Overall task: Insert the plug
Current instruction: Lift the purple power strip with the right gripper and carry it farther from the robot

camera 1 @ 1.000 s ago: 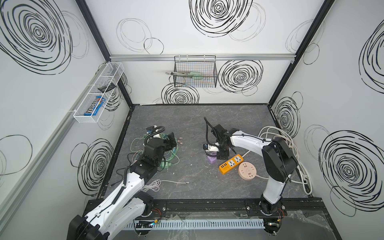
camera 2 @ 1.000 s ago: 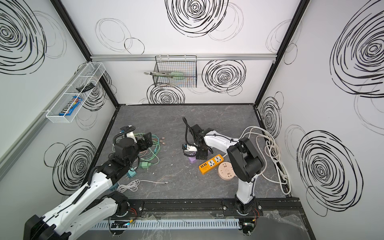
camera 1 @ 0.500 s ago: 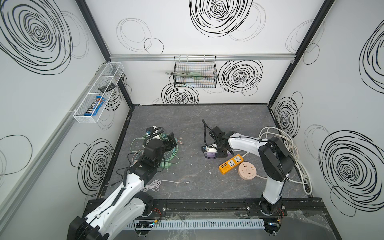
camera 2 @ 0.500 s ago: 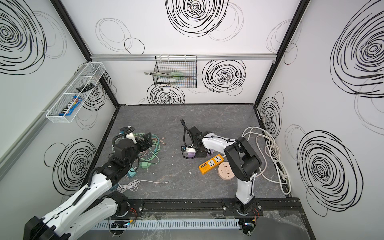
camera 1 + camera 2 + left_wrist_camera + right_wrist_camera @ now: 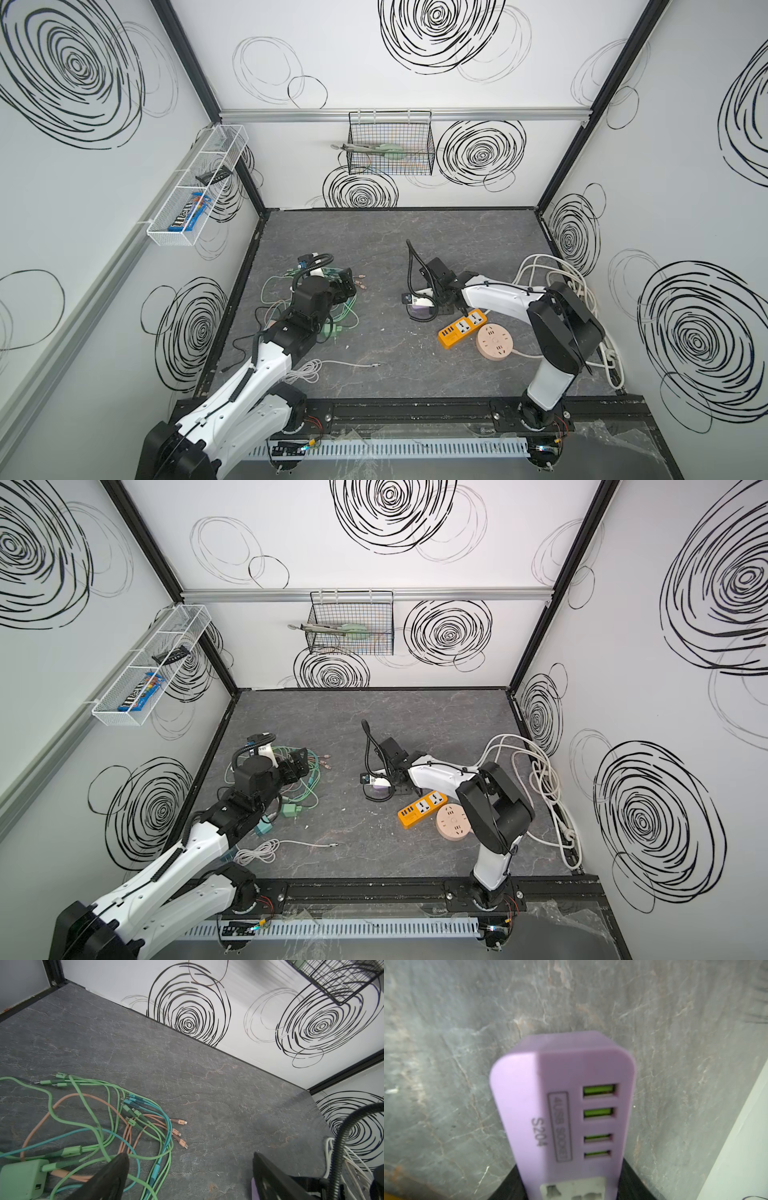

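White walls scrawled with black swirls enclose a grey marbled tabletop (image 5: 374,241). Near its middle, the right gripper (image 5: 430,305) is clamped on the purple plug adapter (image 5: 564,1105), with its black fingers (image 5: 508,1184) pressed against both sides. The adapter's face with four green USB ports is turned toward the wrist camera. It sits low at the tabletop, near the orange power strip (image 5: 462,328) and the round peach socket (image 5: 494,341). The left gripper (image 5: 187,1176) hangs with its jaws spread wide and empty above a tangle of green cables (image 5: 83,1126).
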Controlling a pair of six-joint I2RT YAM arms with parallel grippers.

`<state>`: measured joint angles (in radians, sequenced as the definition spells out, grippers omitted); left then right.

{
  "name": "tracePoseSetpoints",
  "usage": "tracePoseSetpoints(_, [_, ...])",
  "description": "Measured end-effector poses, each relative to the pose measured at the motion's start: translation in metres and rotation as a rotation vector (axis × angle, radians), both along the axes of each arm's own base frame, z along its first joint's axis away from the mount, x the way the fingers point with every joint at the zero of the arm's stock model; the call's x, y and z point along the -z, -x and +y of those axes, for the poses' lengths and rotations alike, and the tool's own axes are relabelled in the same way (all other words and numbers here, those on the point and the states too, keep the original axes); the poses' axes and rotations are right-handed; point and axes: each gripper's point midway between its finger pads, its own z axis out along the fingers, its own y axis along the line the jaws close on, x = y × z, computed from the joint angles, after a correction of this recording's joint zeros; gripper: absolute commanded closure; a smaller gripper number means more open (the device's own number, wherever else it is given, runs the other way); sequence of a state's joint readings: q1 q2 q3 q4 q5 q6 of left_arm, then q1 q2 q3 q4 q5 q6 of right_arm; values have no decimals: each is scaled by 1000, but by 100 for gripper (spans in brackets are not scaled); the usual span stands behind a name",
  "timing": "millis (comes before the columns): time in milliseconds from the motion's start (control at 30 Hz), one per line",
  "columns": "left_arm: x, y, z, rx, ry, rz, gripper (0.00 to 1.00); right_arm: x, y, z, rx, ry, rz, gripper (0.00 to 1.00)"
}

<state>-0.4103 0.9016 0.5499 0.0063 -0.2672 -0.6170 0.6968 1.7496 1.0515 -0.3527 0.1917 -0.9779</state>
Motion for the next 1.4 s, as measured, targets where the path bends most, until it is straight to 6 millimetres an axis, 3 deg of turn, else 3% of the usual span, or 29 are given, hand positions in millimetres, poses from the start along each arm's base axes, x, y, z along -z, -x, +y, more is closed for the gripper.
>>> tracePoseSetpoints(200, [2,-2,-6,23,0,20,4,-5,-26,6,20,-93,-6,76])
tracePoseSetpoints(533, [-18,-9,-12,47,12,-7,4,6,-128,10,129,-142,-11,74])
tracePoseSetpoints(700, [-14,-8,-11,46,-5,17,4,6,-158,21,126,-135,-6,73])
tracePoseSetpoints(1033, [-11,2,-6,45,-25,44,4,4,-175,79,-15,-164,131,70])
tracePoseSetpoints(1200, [-12,5,-4,42,-30,46,4,7,-153,97,-81,-151,195,67])
tracePoseSetpoints(1400, [-11,6,0,25,-44,60,4,10,-143,101,-51,-142,224,62])
